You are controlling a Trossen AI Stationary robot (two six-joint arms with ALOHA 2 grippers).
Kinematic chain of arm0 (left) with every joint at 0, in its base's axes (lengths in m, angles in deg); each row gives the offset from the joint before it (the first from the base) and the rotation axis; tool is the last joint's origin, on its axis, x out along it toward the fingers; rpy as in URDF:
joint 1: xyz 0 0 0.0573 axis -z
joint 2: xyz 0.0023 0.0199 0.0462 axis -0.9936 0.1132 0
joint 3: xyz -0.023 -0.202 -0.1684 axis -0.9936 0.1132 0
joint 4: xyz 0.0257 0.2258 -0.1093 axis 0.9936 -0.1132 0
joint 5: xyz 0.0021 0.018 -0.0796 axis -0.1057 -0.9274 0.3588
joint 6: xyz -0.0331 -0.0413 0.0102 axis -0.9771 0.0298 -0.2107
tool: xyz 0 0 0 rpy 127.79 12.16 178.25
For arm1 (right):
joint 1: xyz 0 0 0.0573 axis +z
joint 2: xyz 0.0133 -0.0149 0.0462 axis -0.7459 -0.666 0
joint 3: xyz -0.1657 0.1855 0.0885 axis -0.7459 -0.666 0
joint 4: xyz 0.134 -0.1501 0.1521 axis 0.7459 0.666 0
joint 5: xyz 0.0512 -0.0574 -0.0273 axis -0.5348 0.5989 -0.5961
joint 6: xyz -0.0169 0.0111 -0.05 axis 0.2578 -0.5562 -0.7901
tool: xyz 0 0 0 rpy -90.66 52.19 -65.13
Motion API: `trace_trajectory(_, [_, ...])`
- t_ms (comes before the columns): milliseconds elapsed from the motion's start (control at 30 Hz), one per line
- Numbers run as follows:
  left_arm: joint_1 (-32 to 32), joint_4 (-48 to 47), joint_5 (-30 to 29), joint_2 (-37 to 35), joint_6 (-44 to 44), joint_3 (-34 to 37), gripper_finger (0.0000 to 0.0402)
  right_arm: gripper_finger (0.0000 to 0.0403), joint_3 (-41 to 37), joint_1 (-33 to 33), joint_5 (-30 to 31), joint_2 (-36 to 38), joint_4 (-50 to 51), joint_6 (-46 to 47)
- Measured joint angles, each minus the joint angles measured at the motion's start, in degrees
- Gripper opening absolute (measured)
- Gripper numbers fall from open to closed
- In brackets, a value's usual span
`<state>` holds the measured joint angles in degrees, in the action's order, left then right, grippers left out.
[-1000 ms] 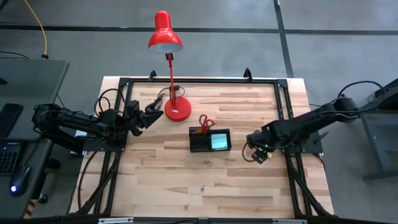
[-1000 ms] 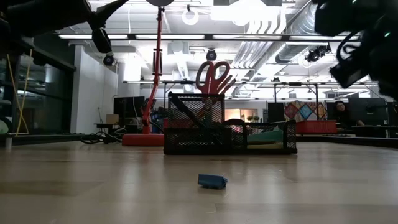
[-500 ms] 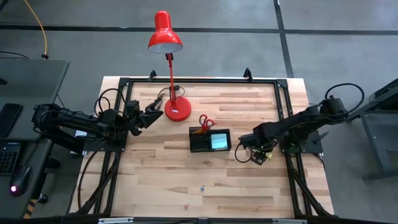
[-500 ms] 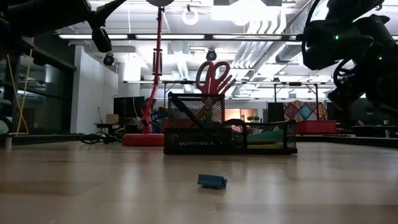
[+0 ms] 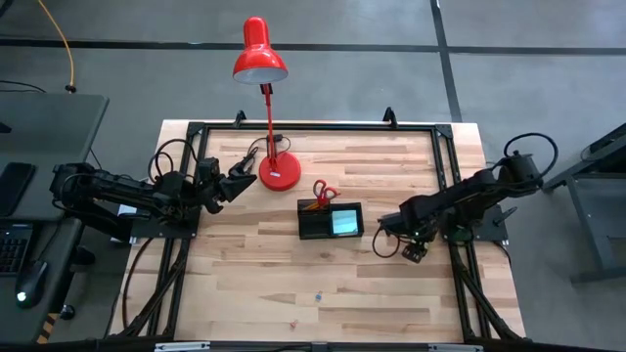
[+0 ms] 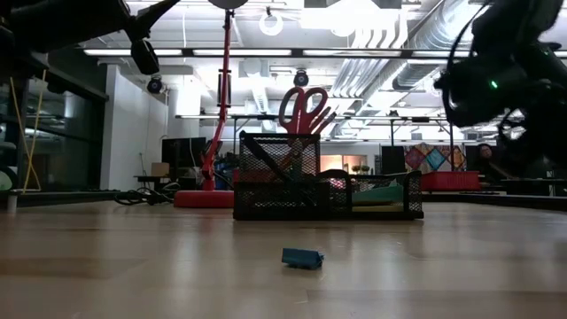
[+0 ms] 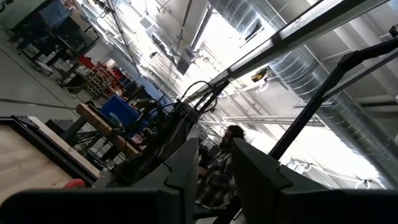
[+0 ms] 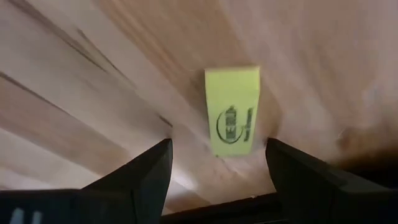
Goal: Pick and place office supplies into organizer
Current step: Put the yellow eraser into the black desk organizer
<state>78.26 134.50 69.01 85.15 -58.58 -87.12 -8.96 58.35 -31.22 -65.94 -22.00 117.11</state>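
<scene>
Nearest the low camera, a small blue block [image 6: 302, 258] lay alone on the wooden counter [image 5: 264, 274], in front of the organizer [image 5: 330, 222] and well apart from it; from above it showed only as a tiny speck [image 5: 317, 293].

The organizer, a low black mesh tray, sat near the middle of the counter. Red-handled scissors [image 6: 304, 110] stood upright in its taller compartment, handles above the rim, with orange pencils [image 6: 324, 119] leaning beside them. A teal sticky-note pad [image 5: 344, 223] lay in the lower compartment.

To the right of the organizer, the right tool [image 5: 412, 250] hung low over the counter with its fingers [image 8: 140, 180] spread apart. Its wrist camera showed a small yellow block [image 8: 233, 111] with a dark printed mark lying flat on the wood between and beyond the fingers, untouched.

Behind the organizer and to its left stood the red desk lamp [image 5: 278, 172] on its round base. Farther left, by the lamp base, the left tool [image 5: 241, 182] was raised off the counter, its fingers [image 7: 183, 168] a narrow gap apart and holding nothing. Its wrist camera looked into the room, where a seated person [image 7: 222, 167] showed.
</scene>
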Motion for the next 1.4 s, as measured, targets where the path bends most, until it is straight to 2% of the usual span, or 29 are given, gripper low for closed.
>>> trace_trajectory(200, [-0.01, 0.02, 0.47, 0.0, -0.02, 0.0, 0.0088, 0.0248, -2.85, -0.04, -2.44, 0.2, -1.67, -0.06])
trace_trajectory(500, [-0.02, -0.14, 0.83, 0.0, -0.12, 0.01, 0.0088, 0.0248, 2.84, -0.09, 3.67, 0.26, -3.23, -1.4])
trace_trajectory(867, [-0.01, -0.09, 0.83, 0.0, -0.13, 0.0, 0.0088, 0.0242, 2.17, -2.1, 3.53, 0.35, -3.46, -3.38])
trace_trajectory(967, [-0.01, -0.07, 0.83, 0.0, -0.13, 0.0, 0.0088, 0.0215, 2.09, -2.68, 3.57, 0.35, -3.46, -4.21])
trace_trajectory(1100, [0.01, -0.09, 0.83, 0.0, -0.14, 0.0, 0.0088, 0.0158, 2.06, -3.36, 4.04, 0.35, -3.47, -5.24])
trace_trajectory(1300, [-0.02, -0.09, 0.83, 0.0, -0.15, 0.0, 0.0088, 0.0032, 1.8, -3.45, 4.21, 0.48, -3.97, -5.47])
trace_trajectory(1333, [-0.02, -0.09, 0.83, 0.0, -0.15, 0.0, 0.0088, 0.0019, 1.8, -3.45, 4.28, 0.5, -3.95, -5.26])
trace_trajectory(1400, [-0.01, -0.14, 0.83, 0.0, -0.15, 0.0, 0.0088, 0.0019, 1.78, -3.39, 4.75, 0.5, -3.92, -4.0])
